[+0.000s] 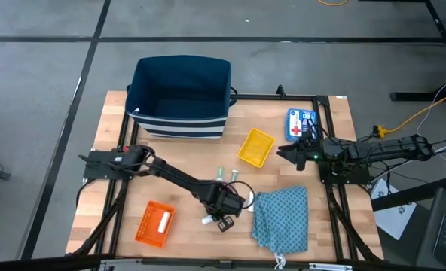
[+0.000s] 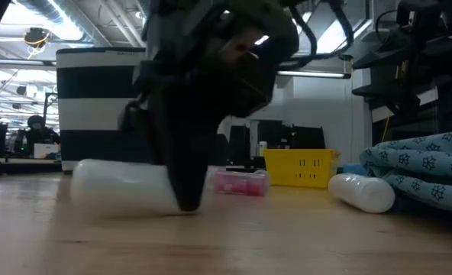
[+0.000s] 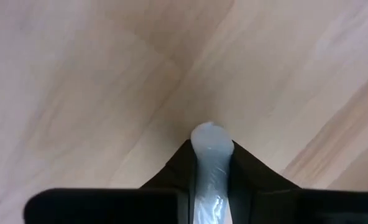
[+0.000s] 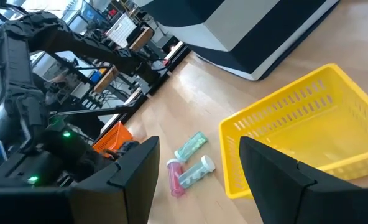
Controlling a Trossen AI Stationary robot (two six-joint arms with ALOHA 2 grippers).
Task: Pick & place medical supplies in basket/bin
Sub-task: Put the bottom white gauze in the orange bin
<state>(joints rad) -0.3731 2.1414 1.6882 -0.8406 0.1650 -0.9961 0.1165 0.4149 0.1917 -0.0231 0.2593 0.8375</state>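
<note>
A white roll (image 3: 210,168) fills the lower centre of the left wrist view, clamped between the left pincer (image 1: 221,217)'s dark fingers (image 3: 252,183) against the wooden tabletop (image 1: 185,162). In the high view the left arm stretches diagonally to lower centre, beside the teal patterned cloth (image 1: 282,216). The right pincer (image 1: 292,156) hovers at centre right, jaws apart, near the yellow basket (image 1: 255,147).

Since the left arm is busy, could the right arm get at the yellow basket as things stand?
Probably yes: the right gripper, open, hangs just beside the yellow basket, with only bare table between.
</note>
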